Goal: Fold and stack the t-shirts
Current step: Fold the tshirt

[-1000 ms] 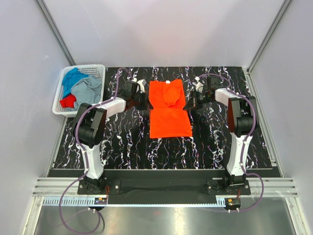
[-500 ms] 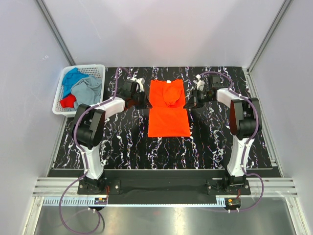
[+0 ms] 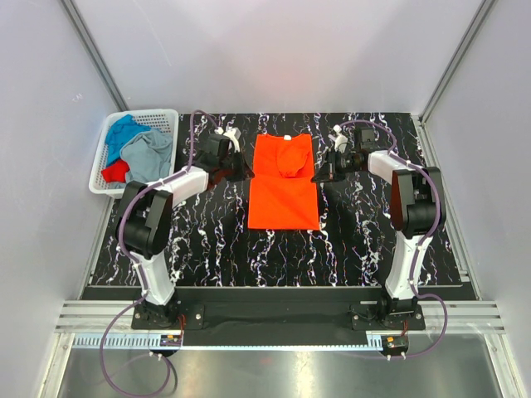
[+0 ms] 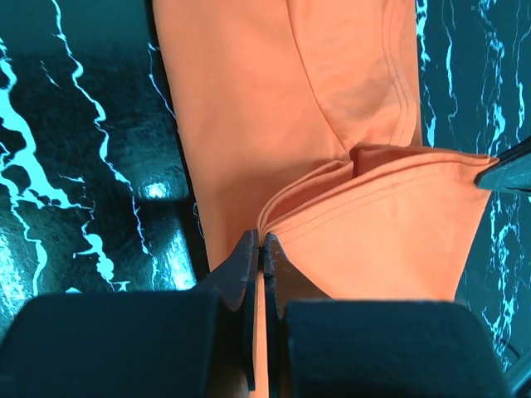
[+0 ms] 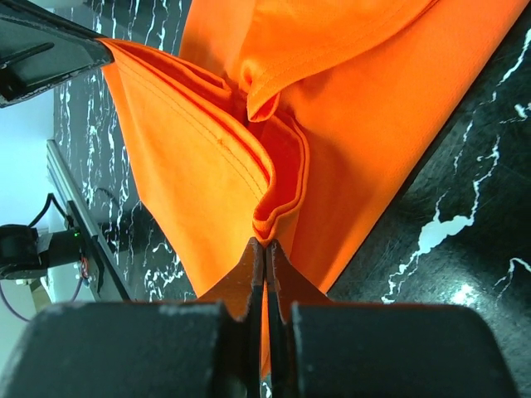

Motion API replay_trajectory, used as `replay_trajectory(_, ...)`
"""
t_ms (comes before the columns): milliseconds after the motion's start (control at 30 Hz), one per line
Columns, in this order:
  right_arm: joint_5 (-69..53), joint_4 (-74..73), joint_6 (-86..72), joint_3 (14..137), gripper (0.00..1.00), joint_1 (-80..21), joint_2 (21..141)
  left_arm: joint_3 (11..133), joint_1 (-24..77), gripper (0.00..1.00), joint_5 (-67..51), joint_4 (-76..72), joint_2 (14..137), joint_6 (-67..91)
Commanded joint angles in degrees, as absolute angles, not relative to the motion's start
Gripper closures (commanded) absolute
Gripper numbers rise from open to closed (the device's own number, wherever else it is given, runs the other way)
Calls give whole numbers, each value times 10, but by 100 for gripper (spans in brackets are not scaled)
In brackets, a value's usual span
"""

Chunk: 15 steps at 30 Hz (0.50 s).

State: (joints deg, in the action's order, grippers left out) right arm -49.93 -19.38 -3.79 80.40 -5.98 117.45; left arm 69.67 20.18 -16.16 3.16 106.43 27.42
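Note:
An orange t-shirt lies lengthwise in the middle of the black marbled table, its sleeves folded in over the chest. My left gripper is shut on the shirt's left edge, and the left wrist view shows the orange t-shirt pinched as a fold in my left gripper. My right gripper is shut on the right edge; in its wrist view the bunched hem of the orange t-shirt sits in my right gripper. Blue, grey and red t-shirts lie crumpled in the basket.
A white lattice basket stands at the table's far left edge. Grey walls close in the back and both sides. Bare black marbled table stretches between the shirt and the arm bases.
Both grippers have risen slightly, still pinching the shirt's sides, and the shirt's lower hem has slid slightly away from the arm bases.

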Motion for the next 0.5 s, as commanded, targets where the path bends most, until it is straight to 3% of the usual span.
replay_trajectory(0, -492, -163, -31, 808, 100, -56, 1156, 686, 199, 100, -132, -40, 1050, 281)
replay_trajectory(400, -481, -163, -45, 858, 99, -51, 1235, 777, 175, 100, -187, -19, 1185, 279)
replay_trajectory(467, -464, -171, -54, 873, 96, -50, 1244, 790, 173, 100, -195, -18, 1198, 280)
